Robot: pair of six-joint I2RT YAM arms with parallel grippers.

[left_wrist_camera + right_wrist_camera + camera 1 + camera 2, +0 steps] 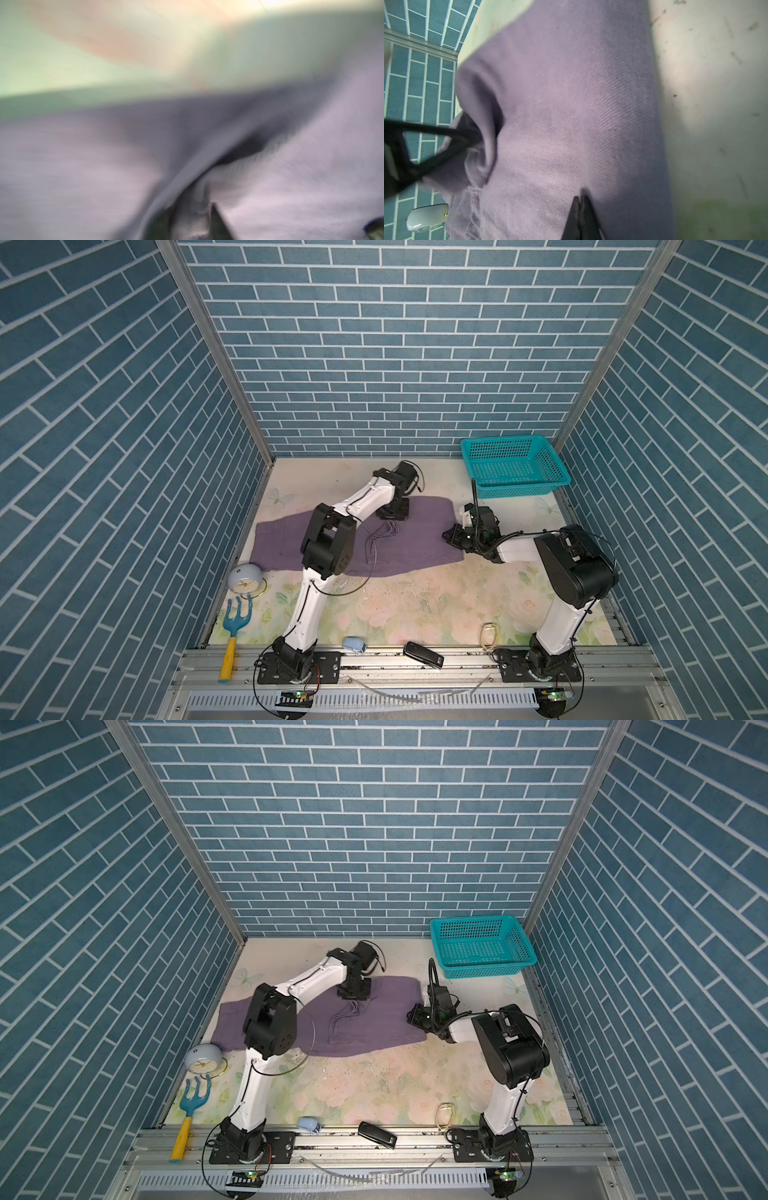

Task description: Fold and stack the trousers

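Note:
The muted purple trousers (415,539) (382,1019) lie folded flat across the middle of the floral table. My left gripper (392,514) (353,992) stands on their far edge. In the blurred left wrist view a ridge of the trousers (291,187) shows between the parted fingers of the left gripper (191,220). The right wrist view shows that cloth lifted into a fold. My right gripper (448,537) (411,1019) is at the right end, shut. Its tips (580,199) touch the trousers (560,104), with no cloth seen between them.
A teal basket (519,489) stands at the back right corner. A pale blue clock (244,578) and a blue hand fork with a yellow handle (237,624) lie at the left. A small blue toy (354,644), a black case (423,654) and a band (490,635) lie along the front edge.

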